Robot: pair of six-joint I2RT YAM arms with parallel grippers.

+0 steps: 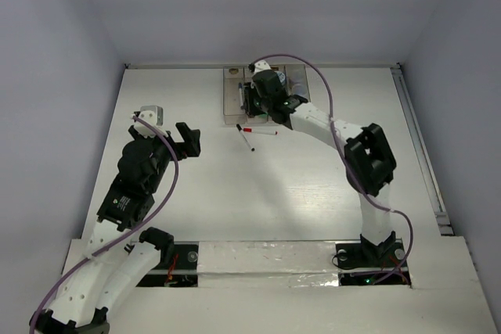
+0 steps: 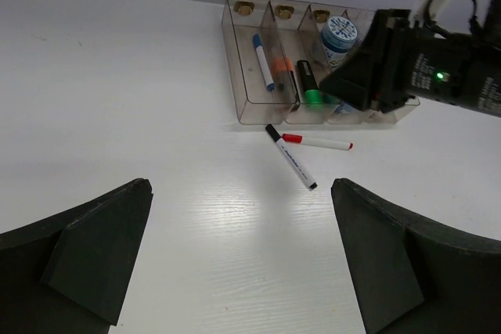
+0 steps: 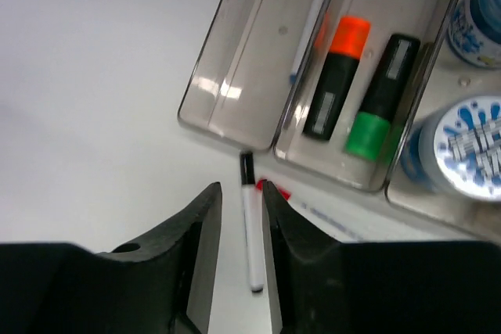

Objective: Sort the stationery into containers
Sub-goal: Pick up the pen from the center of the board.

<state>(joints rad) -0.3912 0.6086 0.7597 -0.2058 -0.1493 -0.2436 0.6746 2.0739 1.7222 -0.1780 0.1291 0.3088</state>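
Note:
The clear beige tray (image 2: 250, 111) holds a blue-capped pen (image 2: 262, 60) in its left compartment. The orange highlighter (image 3: 337, 76) and the green highlighter (image 3: 380, 103) lie in the second. Patterned-lid tubs (image 3: 470, 146) sit in the third. A black-capped pen (image 2: 290, 156) and a red-capped pen (image 2: 317, 142) lie on the table in front of the tray. My right gripper (image 3: 241, 189) hovers over the tray's front edge, narrowly open. The black-capped pen (image 3: 252, 232) shows between its fingers, lying on the table below. My left gripper (image 2: 243, 185) is wide open and empty, well short of the pens.
The tray (image 1: 231, 84) stands at the back middle of the white table, near the back wall. The right arm (image 1: 368, 154) reaches over from the right. The left gripper (image 1: 188, 140) sits at the left of the table. A rail (image 1: 419, 146) runs along the right edge.

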